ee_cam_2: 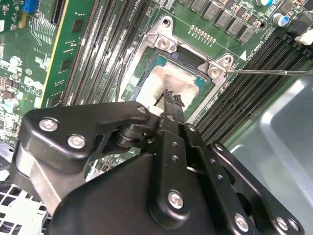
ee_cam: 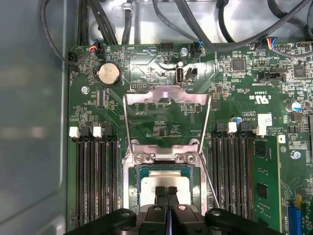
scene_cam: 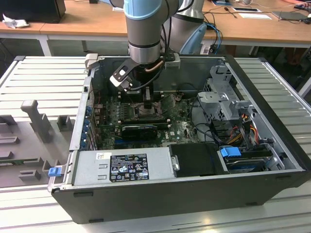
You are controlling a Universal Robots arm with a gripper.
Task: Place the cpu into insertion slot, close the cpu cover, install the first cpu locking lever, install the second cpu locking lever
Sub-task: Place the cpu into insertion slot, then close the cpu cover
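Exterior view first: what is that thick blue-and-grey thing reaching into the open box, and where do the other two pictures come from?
That is a robot arm reaching into an opened computer case. The exterior view comes from a camera off the arm; both wrist views come from cameras riding near its wrist, facing the green circuit board. The black gripper has its fingers shut together, holding nothing, right over the cpu, a pale square chip lying in the insertion slot. The cpu cover, a thin metal frame, stands swung open.
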